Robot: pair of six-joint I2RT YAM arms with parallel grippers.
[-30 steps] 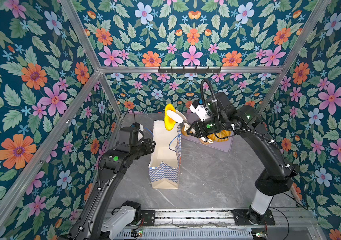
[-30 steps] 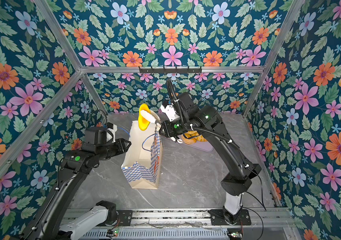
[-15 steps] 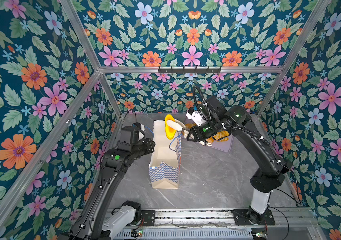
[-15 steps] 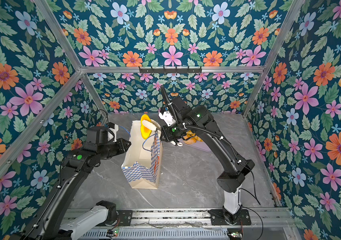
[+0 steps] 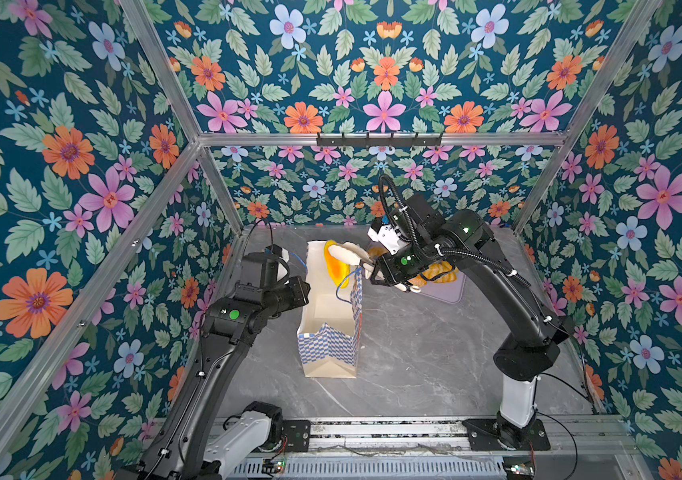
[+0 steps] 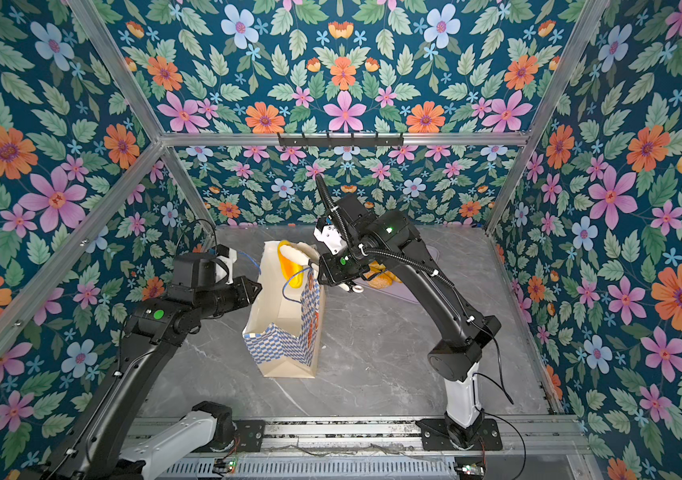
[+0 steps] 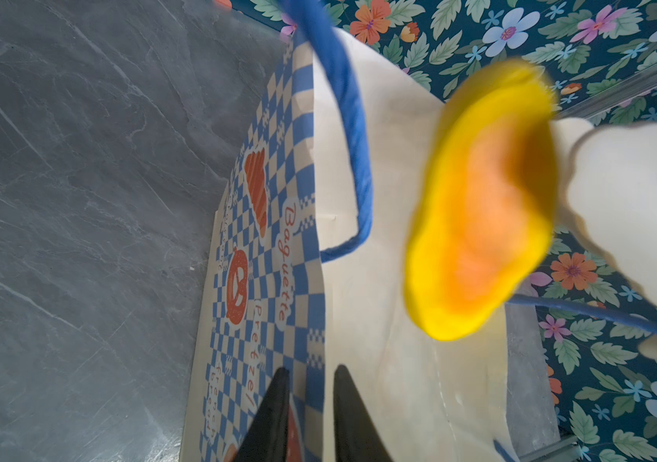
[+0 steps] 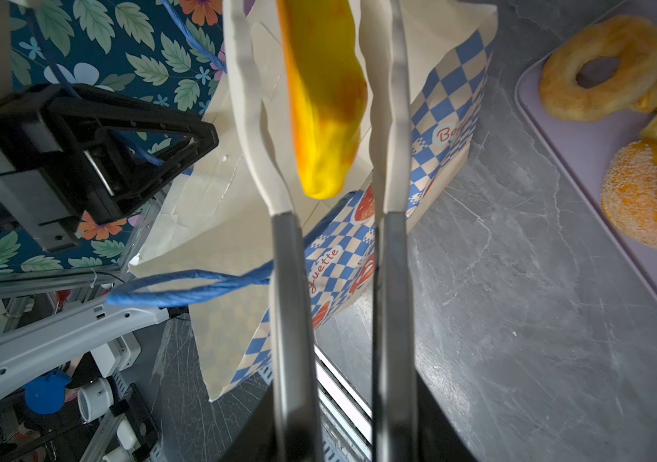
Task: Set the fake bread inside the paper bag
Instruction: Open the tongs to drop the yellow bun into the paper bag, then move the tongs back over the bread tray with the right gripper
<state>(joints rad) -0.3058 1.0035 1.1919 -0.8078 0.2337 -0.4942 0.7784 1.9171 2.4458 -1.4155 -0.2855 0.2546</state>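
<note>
The tall paper bag (image 5: 329, 345), its rim pinched by the left gripper (image 7: 311, 374), could buckle or tip should the drop clip its wall. White fingers (image 8: 257, 120) of the right gripper (image 8: 313, 24) flank the fake bread (image 8: 323, 100) over the bag's mouth; whether they clamp it cannot be told. It is glossy, yellow-orange, elongated.

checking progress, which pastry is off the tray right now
The yellow-orange one between the right fingers, above the open bag. The ring donut, the sugared bun and the rest lie on the lilac tray.
</note>
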